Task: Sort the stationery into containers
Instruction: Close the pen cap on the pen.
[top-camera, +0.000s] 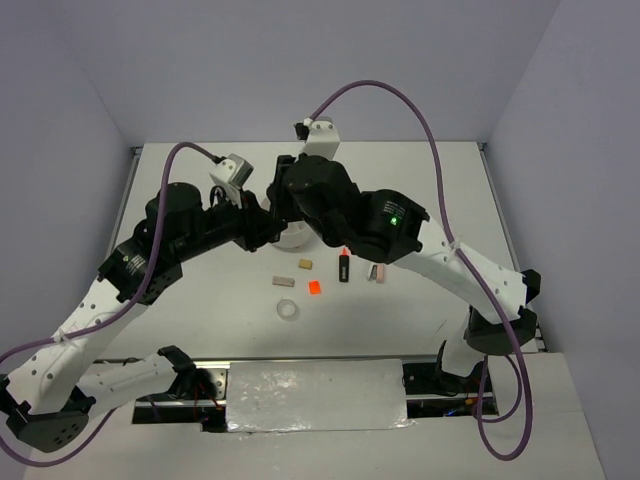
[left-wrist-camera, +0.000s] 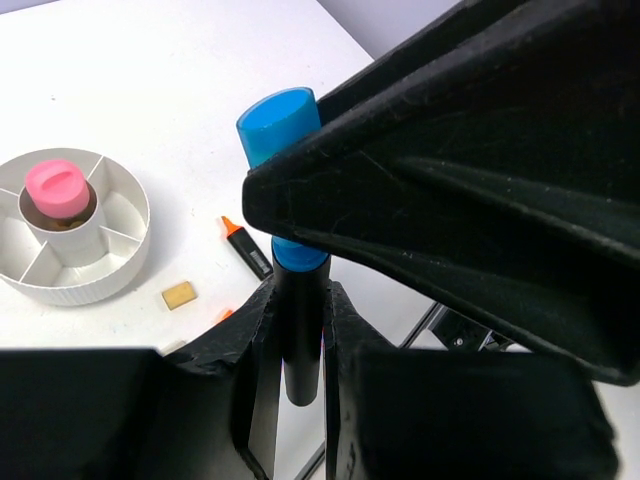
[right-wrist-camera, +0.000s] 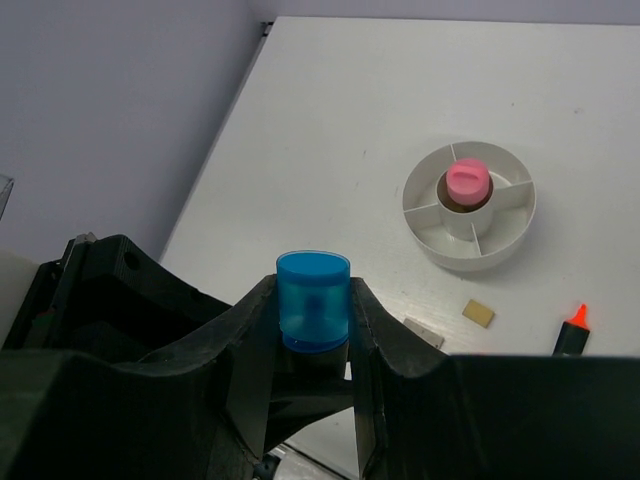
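Observation:
A black marker with a blue cap (left-wrist-camera: 278, 125) is held off the table between both arms. My left gripper (left-wrist-camera: 298, 305) is shut on its black barrel (left-wrist-camera: 298, 340). My right gripper (right-wrist-camera: 313, 310) is shut on the blue cap (right-wrist-camera: 313, 295). The round white divided tub (right-wrist-camera: 412, 225) stands beyond them, with a pink-capped tube (right-wrist-camera: 467, 182) upright in its centre well. In the top view both wrists meet over the tub (top-camera: 292, 241), and the marker itself is hidden there.
On the table near the tub lie an orange-tipped marker (top-camera: 344, 265), a tan eraser (top-camera: 304, 264), a grey-tan eraser (top-camera: 283, 281), an orange square (top-camera: 314, 287), a clear tape ring (top-camera: 288, 310) and small pieces (top-camera: 376, 272).

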